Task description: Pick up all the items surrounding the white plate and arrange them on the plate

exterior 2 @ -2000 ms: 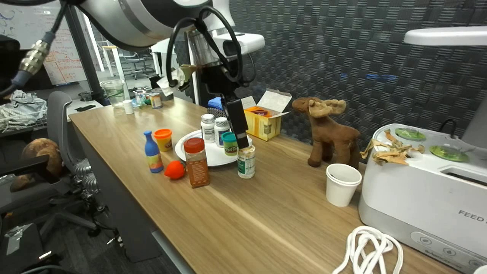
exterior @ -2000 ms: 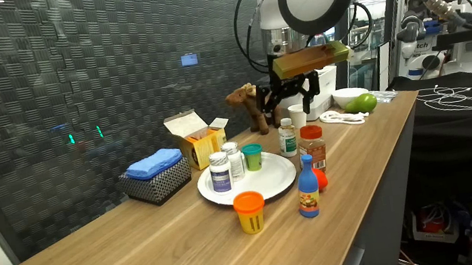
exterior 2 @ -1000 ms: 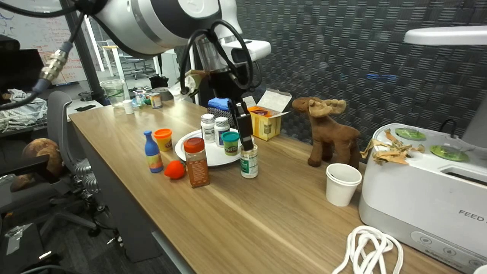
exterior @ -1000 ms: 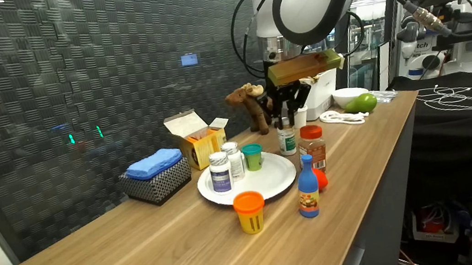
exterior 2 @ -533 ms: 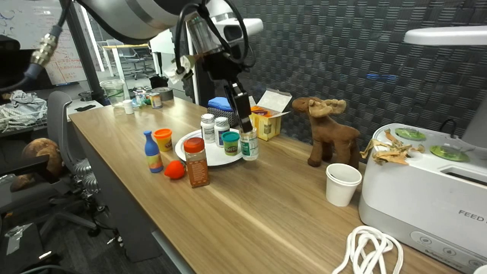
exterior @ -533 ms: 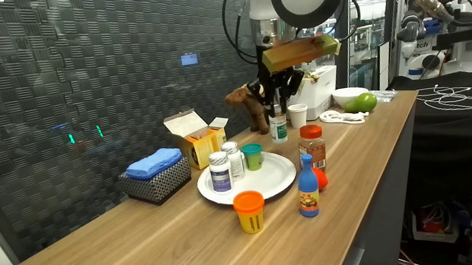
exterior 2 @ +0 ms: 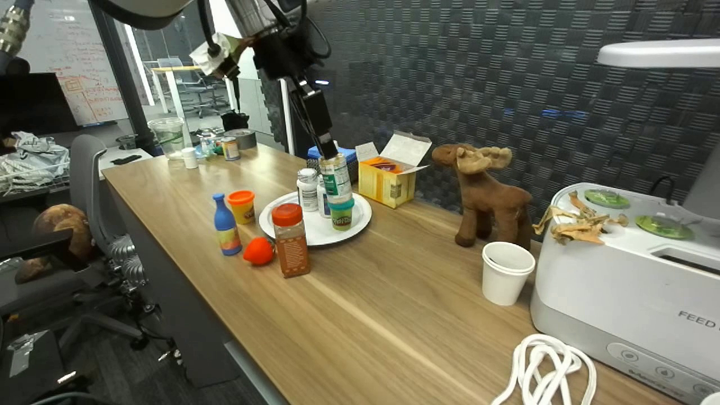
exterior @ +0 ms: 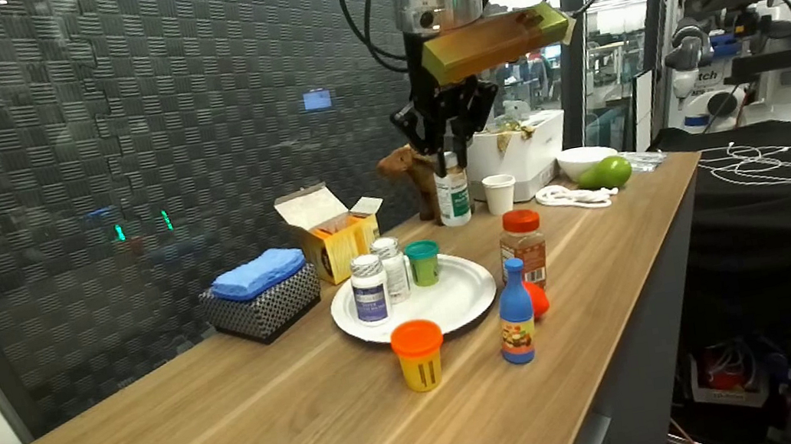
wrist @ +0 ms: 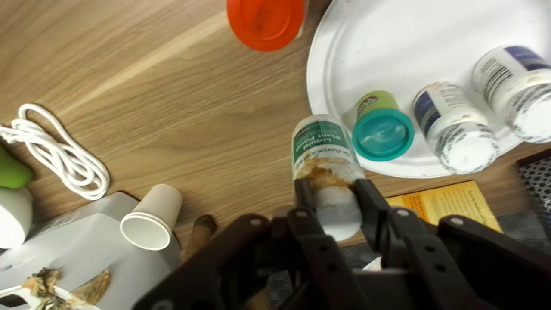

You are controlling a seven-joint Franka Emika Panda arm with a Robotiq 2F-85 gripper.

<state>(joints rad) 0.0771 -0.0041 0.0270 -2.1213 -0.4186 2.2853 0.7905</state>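
End effector [exterior: 451,162] grips one bottle [exterior: 453,198]; plate [exterior: 452,297] holds two jars [exterior: 371,292], one tub [exterior: 424,264].

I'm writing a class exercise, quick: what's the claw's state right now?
Claw: closed, holding the green-labelled bottle.

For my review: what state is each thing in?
Plant-food bottle: capped, held aloft
Hand: closed on that bottle
Green tub: lidded, upright
Purple-labelled bottles: capped, upright
Orange tub: lidded, upright
Red-topped jar: capped, upright
Blue bottle: upright
White plate: holding three items
Yellow box: open
Blue cloth: folded
White cord: coiled
White cups: nested
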